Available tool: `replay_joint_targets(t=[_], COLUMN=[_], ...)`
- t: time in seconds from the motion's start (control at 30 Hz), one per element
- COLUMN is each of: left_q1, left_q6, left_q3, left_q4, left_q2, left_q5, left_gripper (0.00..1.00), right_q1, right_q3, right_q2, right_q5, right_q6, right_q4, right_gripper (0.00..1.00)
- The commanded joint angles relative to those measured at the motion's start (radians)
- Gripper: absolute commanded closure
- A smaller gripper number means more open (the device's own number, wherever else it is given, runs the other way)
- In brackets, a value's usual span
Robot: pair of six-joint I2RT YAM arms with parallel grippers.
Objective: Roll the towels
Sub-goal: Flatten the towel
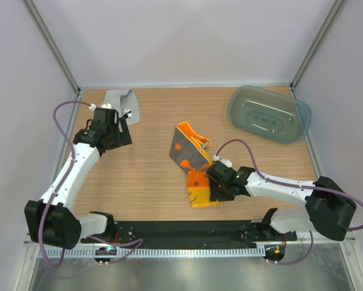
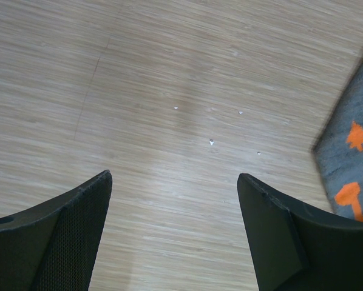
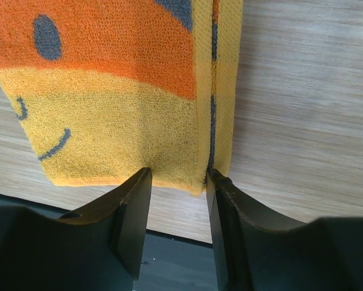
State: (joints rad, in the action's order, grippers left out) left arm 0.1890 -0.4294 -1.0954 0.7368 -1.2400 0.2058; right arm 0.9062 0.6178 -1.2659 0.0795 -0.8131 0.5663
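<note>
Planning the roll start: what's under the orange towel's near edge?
Wooden table shows around the orange towel; its near edge lies flat on it, short of the black strip. Anything beneath the cloth is covered. The right gripper straddles that edge, jaws apart.

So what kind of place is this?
Probably a robot practice booth in a lab, not a home. The left arm and right arm are bolted at the table edge, plain white walls close it in, and an orange towel, a grey towel and a tub lie out.
</note>
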Motion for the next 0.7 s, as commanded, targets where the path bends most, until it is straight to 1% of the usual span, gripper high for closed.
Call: replay_joint_targets(t=[0.0, 0.37, 0.4, 0.67], left_q1=[0.006, 0.006, 0.006, 0.006], left_q6=[0.023, 0.024, 0.024, 0.026], left_q3=[-0.02, -0.02, -0.02, -0.02], left_q4=[-0.028, -0.028, -0.028, -0.027], left_q2=[0.028, 0.028, 0.027, 0.03], left_q5=[0.009, 0.02, 0.021, 0.029], left_gripper=[0.16, 0.16, 0.16, 0.16], right_q1=[0.007, 0.008, 0.01, 0.01], right_q3=[-0.003, 0.005, 0.011, 0.083], right_q2=[-0.018, -0.049, -0.047, -0.015], right_q5=[0.013, 0.019, 0.023, 0.071], right_q6=[-0.015, -0.006, -0.006, 0.031], right_q4=[-0.032, -0.039, -0.034, 0.056], right_gripper=[0.52, 0.71, 0.76, 0.93])
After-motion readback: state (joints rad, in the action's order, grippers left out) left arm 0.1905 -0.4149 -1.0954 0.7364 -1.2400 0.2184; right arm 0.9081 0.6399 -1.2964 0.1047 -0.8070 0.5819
